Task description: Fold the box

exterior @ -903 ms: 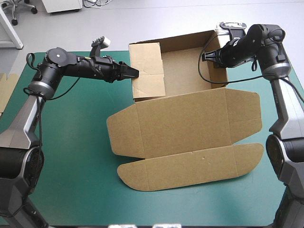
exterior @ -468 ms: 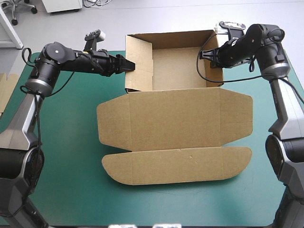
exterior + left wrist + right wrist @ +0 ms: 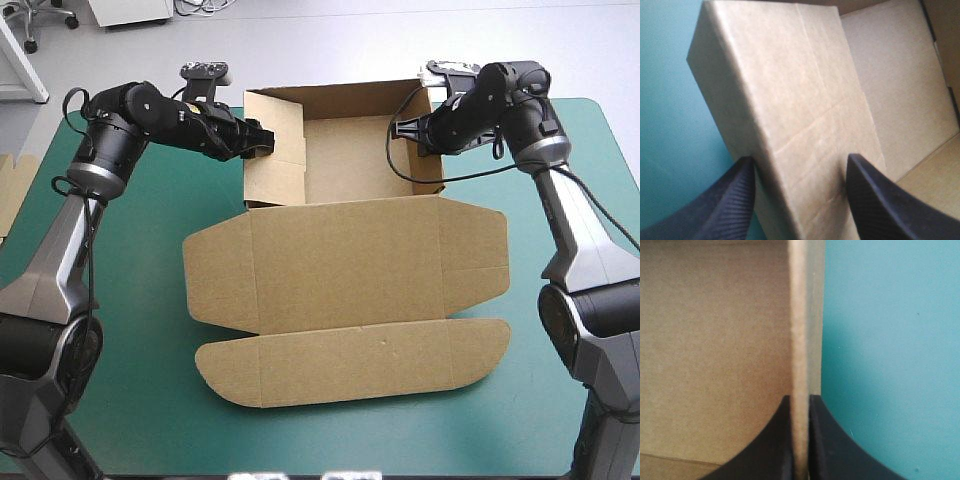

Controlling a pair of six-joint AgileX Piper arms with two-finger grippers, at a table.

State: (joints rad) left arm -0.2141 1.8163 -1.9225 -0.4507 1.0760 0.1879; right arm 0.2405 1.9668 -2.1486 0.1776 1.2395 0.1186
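Observation:
The brown box (image 3: 345, 265) stands as an open tray at the far middle of the teal-green table, its lid flat toward the near edge. My left gripper (image 3: 262, 140) is at the tray's left wall (image 3: 285, 135). In the left wrist view, the left gripper (image 3: 800, 200) is open, its fingers (image 3: 732, 200) straddling that folded wall (image 3: 790, 110). My right gripper (image 3: 400, 128) holds the tray's right wall (image 3: 428, 150). Seen from the right wrist, the right gripper (image 3: 800, 405) is shut on the wall's thin top edge (image 3: 799, 315).
The lid's rounded tuck flap (image 3: 350, 355) lies flat nearest the front edge. An edge of more brown board (image 3: 8, 190) shows at the table's left edge. Bare teal-green cover (image 3: 560, 300) lies to the right of the lid.
The box has turned square and slid left across the table with both arms. My left gripper, earlier open against the left flap, now straddles the raised left wall.

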